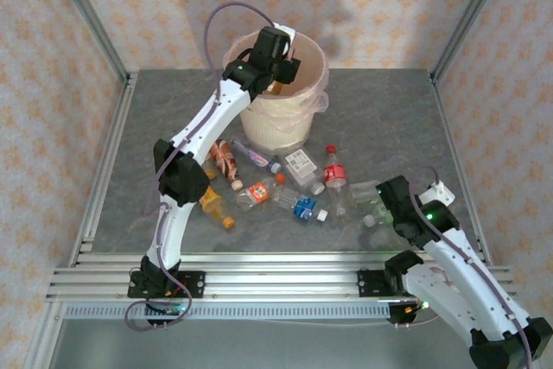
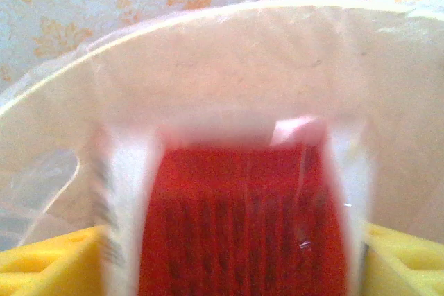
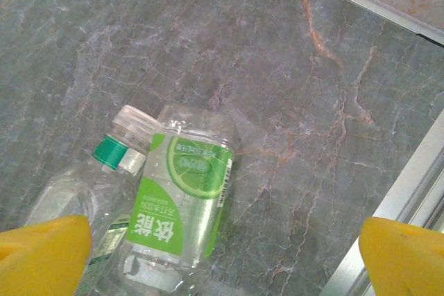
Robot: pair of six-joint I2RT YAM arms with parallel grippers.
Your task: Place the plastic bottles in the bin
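Red-labelled bottle [image 2: 243, 220] is being let go by our left pincer [image 2: 229, 268] above the bin [image 2: 243, 67]. Our right pincer [image 3: 223, 261] hovers spread over a green-labelled bottle [image 3: 184, 199] on the worktop [image 3: 277, 67].

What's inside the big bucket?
A pinkish bag lines the bin, and the left tool is letting go of a red-labelled bottle at its opening. The bin's bottom is hidden behind them, so anything lying there cannot be seen.
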